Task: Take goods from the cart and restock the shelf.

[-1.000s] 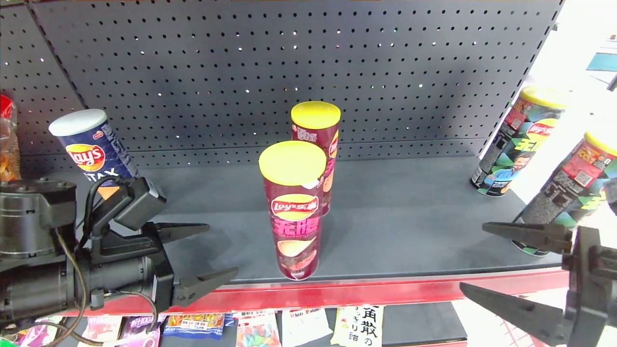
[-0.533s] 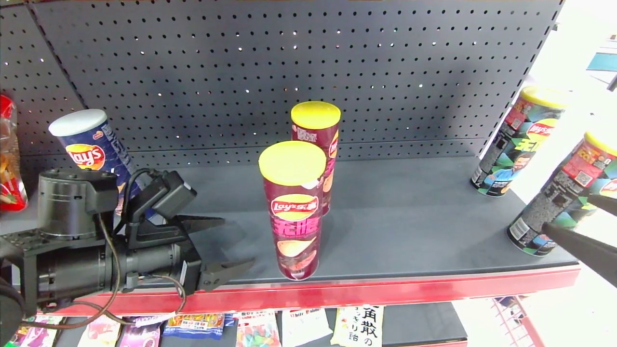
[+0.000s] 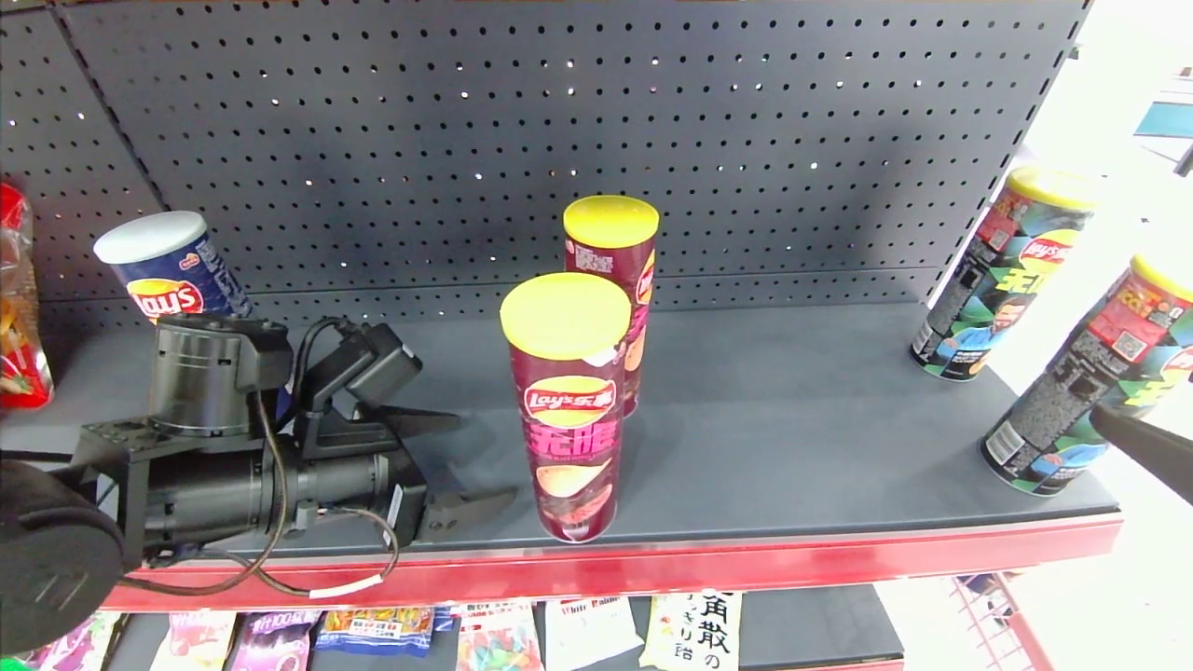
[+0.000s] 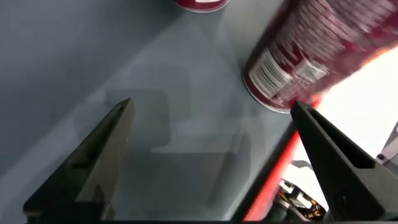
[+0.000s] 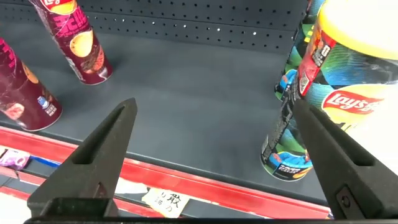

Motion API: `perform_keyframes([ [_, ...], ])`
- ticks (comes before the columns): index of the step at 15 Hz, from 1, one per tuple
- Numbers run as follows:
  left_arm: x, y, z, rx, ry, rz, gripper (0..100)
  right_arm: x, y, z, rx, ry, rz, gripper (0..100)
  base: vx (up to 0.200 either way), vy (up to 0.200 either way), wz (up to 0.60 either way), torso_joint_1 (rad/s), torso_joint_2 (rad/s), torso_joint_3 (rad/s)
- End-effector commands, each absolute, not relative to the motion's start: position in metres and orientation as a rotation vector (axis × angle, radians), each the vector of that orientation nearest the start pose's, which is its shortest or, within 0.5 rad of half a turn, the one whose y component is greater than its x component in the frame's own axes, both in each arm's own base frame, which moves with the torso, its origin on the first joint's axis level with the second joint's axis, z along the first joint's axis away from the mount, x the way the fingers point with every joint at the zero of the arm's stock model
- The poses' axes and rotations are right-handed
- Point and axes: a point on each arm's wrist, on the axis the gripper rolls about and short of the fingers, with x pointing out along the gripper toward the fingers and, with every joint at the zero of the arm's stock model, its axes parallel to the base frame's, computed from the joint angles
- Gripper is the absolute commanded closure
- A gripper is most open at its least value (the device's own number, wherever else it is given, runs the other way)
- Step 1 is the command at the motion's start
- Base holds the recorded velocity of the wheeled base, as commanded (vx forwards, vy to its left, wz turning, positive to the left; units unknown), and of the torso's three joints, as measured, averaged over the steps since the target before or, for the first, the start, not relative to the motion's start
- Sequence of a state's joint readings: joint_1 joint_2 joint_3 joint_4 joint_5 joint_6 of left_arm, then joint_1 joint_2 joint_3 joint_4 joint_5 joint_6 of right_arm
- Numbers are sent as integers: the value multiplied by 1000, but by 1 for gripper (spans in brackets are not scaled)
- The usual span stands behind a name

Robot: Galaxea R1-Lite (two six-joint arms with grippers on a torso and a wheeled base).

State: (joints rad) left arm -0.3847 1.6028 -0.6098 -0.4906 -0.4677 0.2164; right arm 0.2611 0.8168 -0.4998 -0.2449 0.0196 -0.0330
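Observation:
Two maroon chip cans with yellow lids stand mid-shelf, the front can (image 3: 569,410) near the red edge and the back can (image 3: 610,261) behind it. My left gripper (image 3: 485,457) hovers low over the grey shelf (image 3: 792,419), open and empty, just left of the front can. In the left wrist view, the left gripper (image 4: 211,104) faces the front can's base (image 4: 298,68), which lies beyond one fingertip. My right gripper (image 5: 214,102) is open and empty in front of the shelf's right end, close to a black-and-green can (image 5: 336,93). One of its fingers (image 3: 1151,452) shows at the head view's right edge.
A blue can (image 3: 172,270) stands at the back left, behind my left arm. Two black-and-green cans (image 3: 1002,270) (image 3: 1086,373) stand on the right. A pegboard wall (image 3: 559,112) closes the back. Snack packets (image 3: 494,634) lie on the lower shelf. Bare shelf lies between the maroon and black-and-green cans.
My left arm has moved to the right over the shelf, toward the front maroon can. The right arm has drawn off to the right, leaving one finger in the head view.

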Motion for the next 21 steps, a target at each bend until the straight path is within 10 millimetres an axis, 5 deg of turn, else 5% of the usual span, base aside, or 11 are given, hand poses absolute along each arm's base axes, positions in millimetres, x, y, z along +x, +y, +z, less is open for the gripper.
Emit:
perform_keyframes([
  [1, 240, -111, 143, 179, 436, -898, 0, 84, 23, 228, -43, 70, 282, 0, 0, 0, 0, 0, 0, 0],
  [21, 249, -120, 143, 183, 433, -911, 0, 83, 23, 221, -45, 93, 287, 0, 0, 0, 0, 0, 0, 0],
])
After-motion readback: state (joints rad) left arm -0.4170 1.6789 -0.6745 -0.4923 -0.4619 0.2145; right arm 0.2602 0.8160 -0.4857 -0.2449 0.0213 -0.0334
